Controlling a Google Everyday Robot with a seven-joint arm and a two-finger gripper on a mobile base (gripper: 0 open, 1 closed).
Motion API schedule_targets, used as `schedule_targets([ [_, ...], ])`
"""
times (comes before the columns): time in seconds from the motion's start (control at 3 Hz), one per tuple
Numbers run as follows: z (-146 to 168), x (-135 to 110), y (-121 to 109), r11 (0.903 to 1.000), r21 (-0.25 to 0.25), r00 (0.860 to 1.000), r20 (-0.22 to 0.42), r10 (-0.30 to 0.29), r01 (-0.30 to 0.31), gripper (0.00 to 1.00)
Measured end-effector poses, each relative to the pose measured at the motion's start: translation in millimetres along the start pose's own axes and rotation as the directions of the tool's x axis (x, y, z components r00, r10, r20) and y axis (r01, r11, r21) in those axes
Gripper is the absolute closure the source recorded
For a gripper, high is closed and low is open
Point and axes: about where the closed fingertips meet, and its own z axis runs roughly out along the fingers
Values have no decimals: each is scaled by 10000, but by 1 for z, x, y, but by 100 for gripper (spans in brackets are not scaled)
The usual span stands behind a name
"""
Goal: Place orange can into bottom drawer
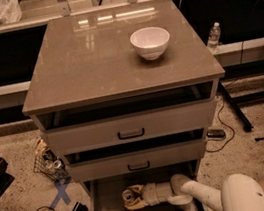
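Note:
The bottom drawer (107, 209) is pulled open at the foot of the grey-beige cabinet. My gripper (136, 198) reaches into it from the right on the white arm (209, 198). It is shut on the orange can (128, 196), which lies on its side with its silver top facing left, low over the drawer floor. I cannot tell whether the can touches the floor. The fingers cover most of the can's body.
The two upper drawers with black handles (131, 134) stand slightly open above the arm. A white bowl (150, 42) sits on the cabinet top (88, 59). A water bottle (213, 36) stands at the right. A wire basket with cans (51, 165), cables and blue tape (61, 192) lie on the floor at left.

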Motion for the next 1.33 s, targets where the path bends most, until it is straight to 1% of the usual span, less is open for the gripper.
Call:
schedule_targets([
  [0.33,8,5,10,9993,-356,9995,-295,-114,104,100],
  [0.67,10,5,11,9992,-377,9996,-264,-100,90,82],
  [1.33,13,4,14,9990,-437,9997,-226,-80,70,36],
])
